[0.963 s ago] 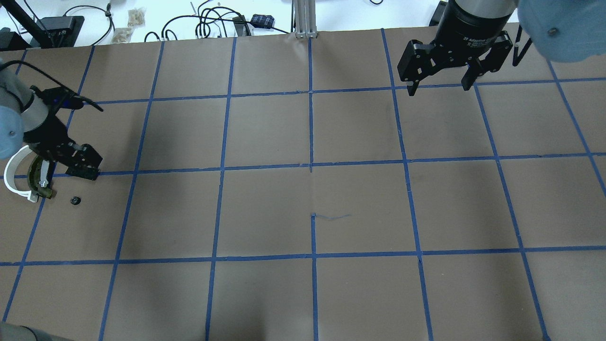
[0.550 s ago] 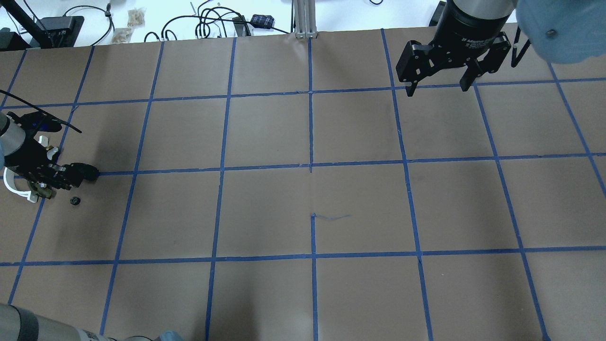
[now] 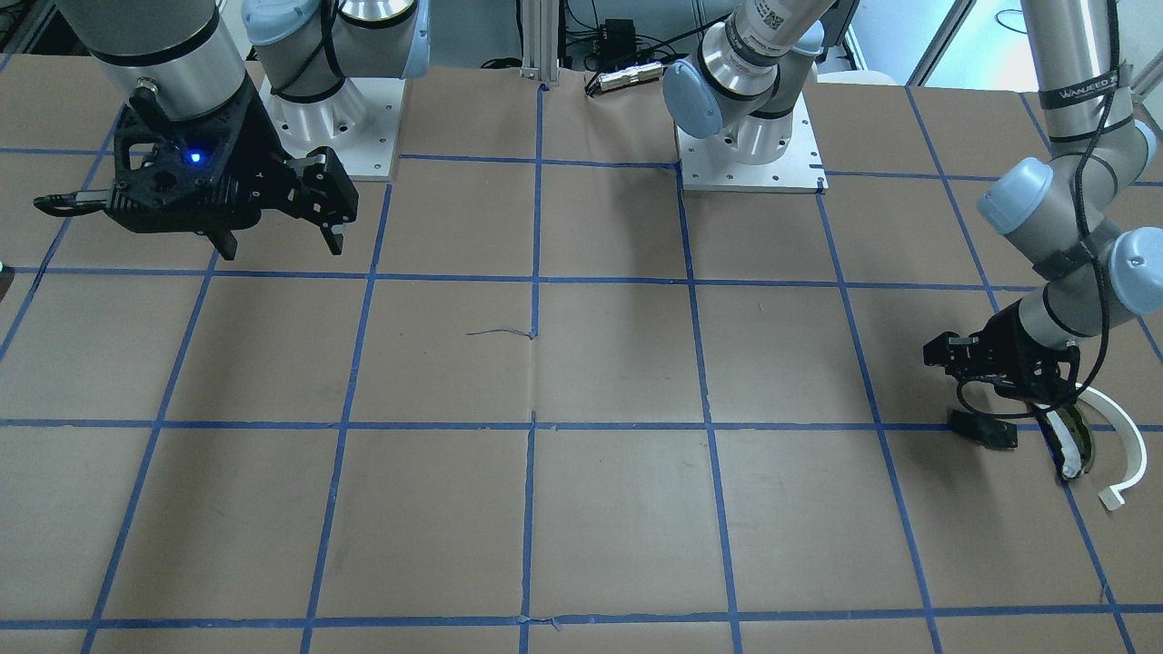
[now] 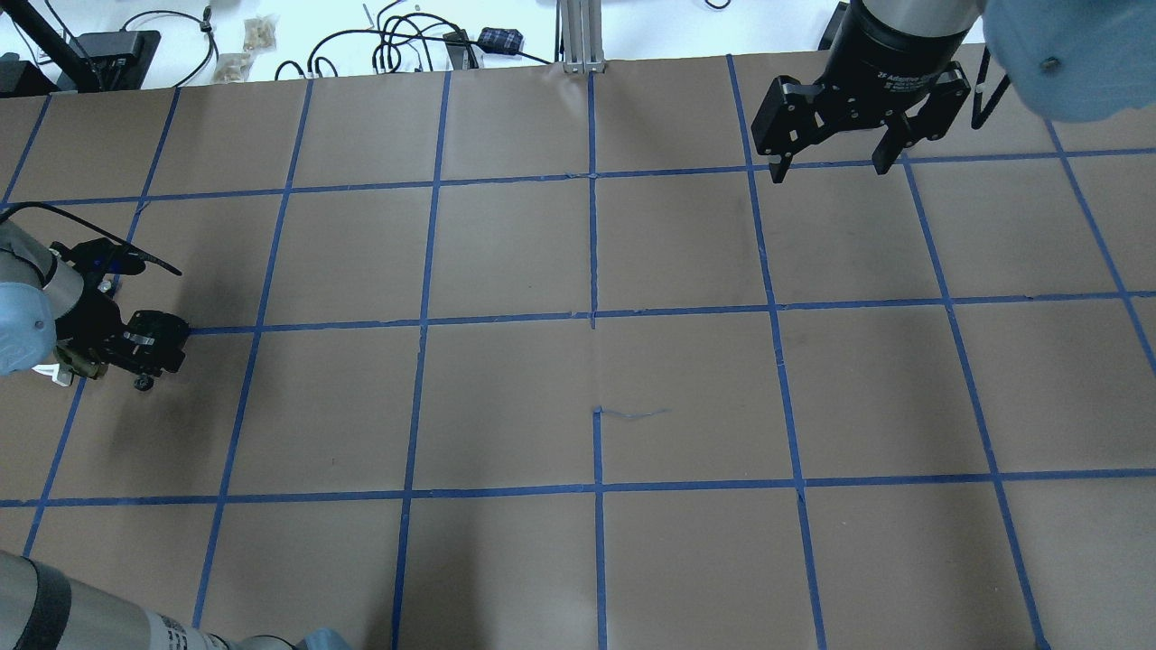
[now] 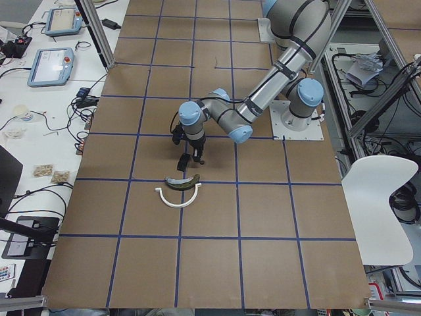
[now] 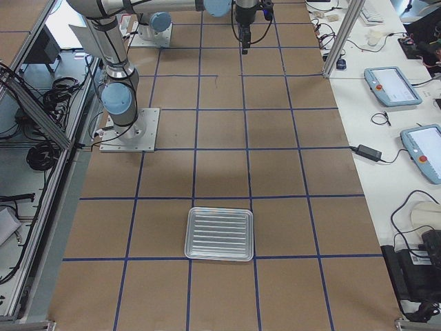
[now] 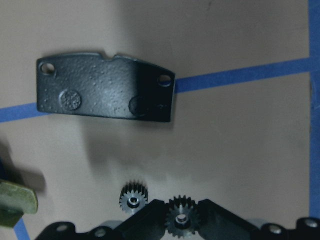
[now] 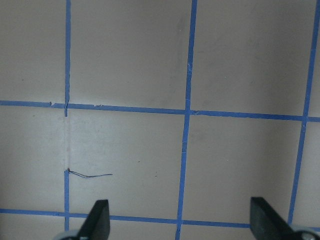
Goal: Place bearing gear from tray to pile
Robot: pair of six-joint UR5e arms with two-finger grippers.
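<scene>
In the left wrist view my left gripper (image 7: 181, 222) is shut on a small black bearing gear (image 7: 181, 216), low over the paper. A second black gear (image 7: 134, 198) lies loose just beside it and also shows overhead (image 4: 143, 384). The pile lies around it: a flat black plate (image 7: 105, 95), an olive-and-white curved piece (image 3: 1072, 445) and a white arc (image 3: 1125, 438). Overhead, my left gripper (image 4: 149, 348) covers most of the pile at the far left. My right gripper (image 4: 829, 167) is open and empty, high at the back right.
A ribbed metal tray (image 6: 189, 234) sits on the table's right end and looks empty. The table is brown paper with a blue tape grid (image 4: 593, 316). Cables and small boxes (image 4: 406, 41) lie beyond the far edge.
My left gripper has moved toward the near side, over the pile and close to the loose gear, hiding more of the white arc. My right gripper has drifted slightly left.
</scene>
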